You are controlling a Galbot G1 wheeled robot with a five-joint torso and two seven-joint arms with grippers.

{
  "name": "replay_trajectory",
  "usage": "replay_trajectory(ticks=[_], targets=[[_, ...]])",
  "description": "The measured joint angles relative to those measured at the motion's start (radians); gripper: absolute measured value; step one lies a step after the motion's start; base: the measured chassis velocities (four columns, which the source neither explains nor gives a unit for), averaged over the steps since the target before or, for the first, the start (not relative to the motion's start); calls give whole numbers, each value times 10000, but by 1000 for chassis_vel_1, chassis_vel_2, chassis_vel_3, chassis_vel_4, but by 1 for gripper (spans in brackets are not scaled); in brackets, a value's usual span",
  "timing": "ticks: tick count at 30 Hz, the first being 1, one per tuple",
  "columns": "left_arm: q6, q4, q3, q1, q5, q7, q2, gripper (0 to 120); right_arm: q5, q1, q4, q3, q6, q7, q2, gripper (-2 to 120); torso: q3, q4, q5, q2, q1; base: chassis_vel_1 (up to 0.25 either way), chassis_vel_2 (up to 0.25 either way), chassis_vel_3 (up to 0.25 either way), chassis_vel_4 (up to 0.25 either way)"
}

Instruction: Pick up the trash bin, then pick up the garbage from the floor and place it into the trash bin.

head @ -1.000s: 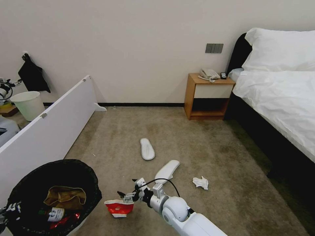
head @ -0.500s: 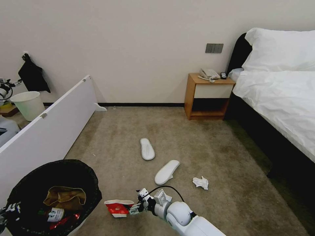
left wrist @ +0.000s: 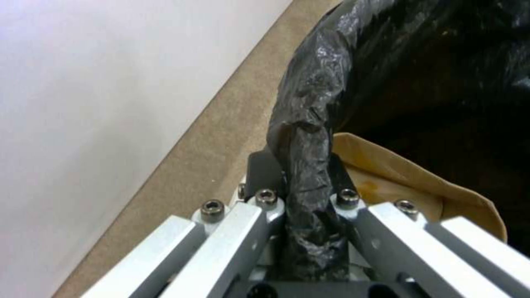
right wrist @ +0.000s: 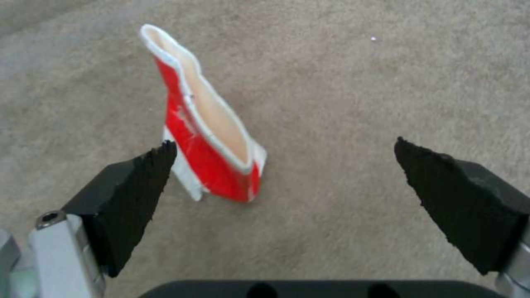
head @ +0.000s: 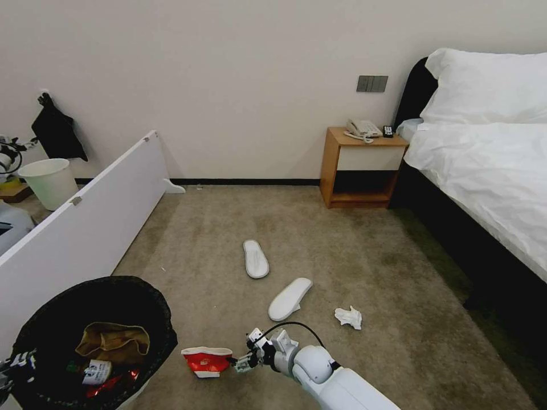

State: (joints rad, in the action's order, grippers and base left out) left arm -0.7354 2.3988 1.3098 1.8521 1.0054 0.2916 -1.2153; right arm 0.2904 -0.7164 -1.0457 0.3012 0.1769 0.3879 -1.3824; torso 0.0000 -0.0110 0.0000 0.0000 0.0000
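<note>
Jaws first: our left gripper [left wrist: 309, 194] is clamped on the bagged rim of the trash bin [head: 91, 336], black liner pinched between its fingers; our right gripper [right wrist: 281, 174] stands wide apart, holding nothing.

Left to right, placing things by the bin. In the bin: brown cardboard [head: 114, 340], a bottle [head: 94, 373], something red. Just right of it, on the carpet, the flattened red paper cup [head: 206, 361]. Right gripper [head: 242, 362] low, close beside the cup's far side, the cup near one pad [right wrist: 135, 190] but not centred between them. Further right: two white slippers [head: 289, 298], then a crumpled tissue [head: 348, 317].

We judge the step to be picking up the cup. Next move calls for centring the cup between the pads, then closing.
</note>
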Motion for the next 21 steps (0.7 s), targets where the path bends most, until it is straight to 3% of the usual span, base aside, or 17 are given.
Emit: replay_trajectory(ticks=[21], targets=[[0, 96, -65, 12, -110, 63, -115, 3, -678, 968, 2329, 45, -697, 1036, -1147, 100, 1, 0, -1, 0, 0, 0, 0, 0, 0]])
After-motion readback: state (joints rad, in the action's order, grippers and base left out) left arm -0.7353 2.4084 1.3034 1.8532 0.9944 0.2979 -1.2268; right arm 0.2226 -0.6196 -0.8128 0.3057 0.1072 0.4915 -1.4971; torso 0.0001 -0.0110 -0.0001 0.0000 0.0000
